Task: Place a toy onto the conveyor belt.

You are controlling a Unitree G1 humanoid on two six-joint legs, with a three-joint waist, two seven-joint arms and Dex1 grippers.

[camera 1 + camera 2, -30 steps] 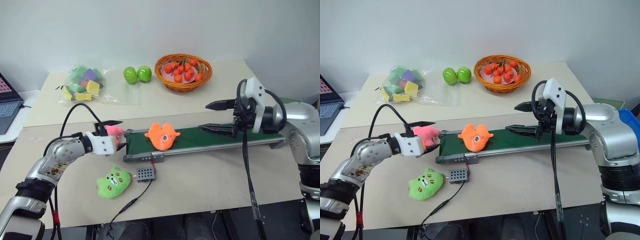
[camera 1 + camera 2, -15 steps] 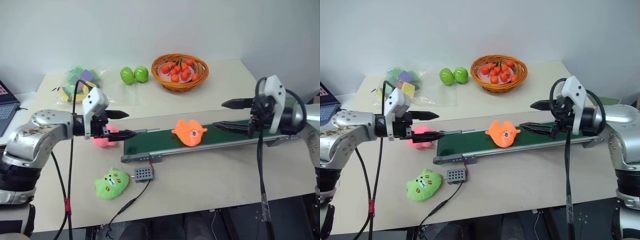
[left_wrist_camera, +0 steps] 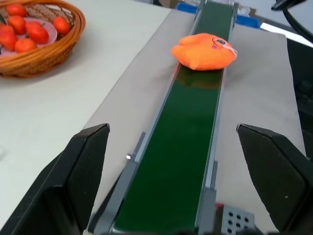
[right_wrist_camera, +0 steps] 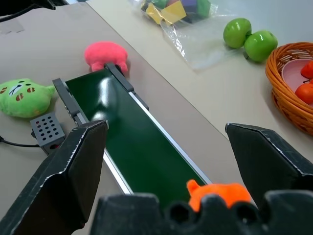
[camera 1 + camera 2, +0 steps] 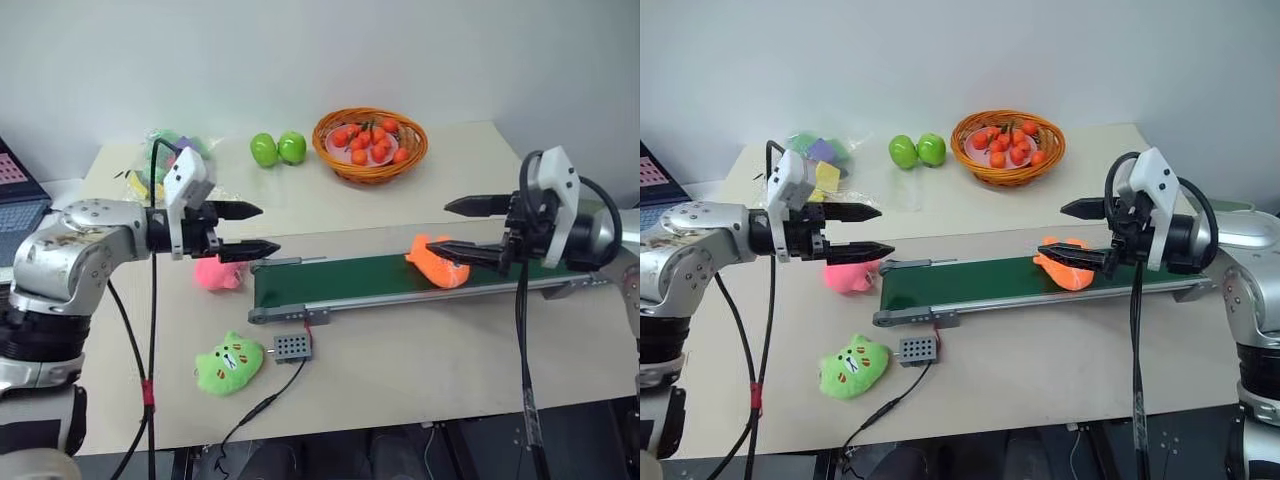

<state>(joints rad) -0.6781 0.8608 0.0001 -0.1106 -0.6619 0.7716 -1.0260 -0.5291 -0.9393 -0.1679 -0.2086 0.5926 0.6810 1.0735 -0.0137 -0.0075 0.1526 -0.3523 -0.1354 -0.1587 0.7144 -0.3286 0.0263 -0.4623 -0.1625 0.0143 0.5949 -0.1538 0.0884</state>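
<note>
The orange toy (image 5: 438, 262) lies on the dark green conveyor belt (image 5: 350, 280), toward its 3 o'clock end, right beside the lower finger of the right hand (image 5: 485, 229). That hand hangs over the belt with its fingers spread, gripping nothing. The left hand (image 5: 252, 229) hovers spread and empty past the belt's 9 o'clock end, above a pink plush (image 5: 220, 273) on the worktop (image 5: 420, 350).

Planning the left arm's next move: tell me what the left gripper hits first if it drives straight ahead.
Probably the conveyor belt; the open left gripper points along it, slightly downward, toward the orange toy farther on.
</note>
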